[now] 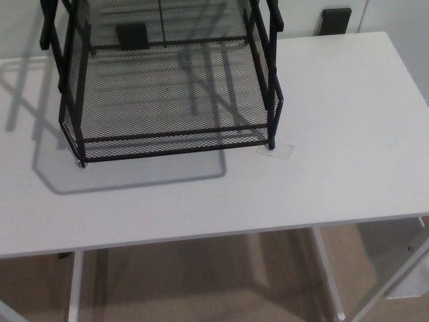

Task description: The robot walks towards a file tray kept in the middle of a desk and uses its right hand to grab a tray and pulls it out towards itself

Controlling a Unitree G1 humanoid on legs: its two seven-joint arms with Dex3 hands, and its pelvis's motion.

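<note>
The black mesh file tray (167, 80) is sitting on the white worktop (335, 134) toward eleven o'clock, its top running out of frame. Its bottom tray (171, 137) is lying flush inside the frame. A small clear tab (277, 150) is lying just beside its front right foot, at four o'clock. Neither robot hand is showing, so their state cannot be told.

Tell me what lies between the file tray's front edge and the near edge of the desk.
In the head view, only bare white desk top lies there, crossed by the shadow of the file tray. A small clear patch sits by the tray's front right foot.
</note>
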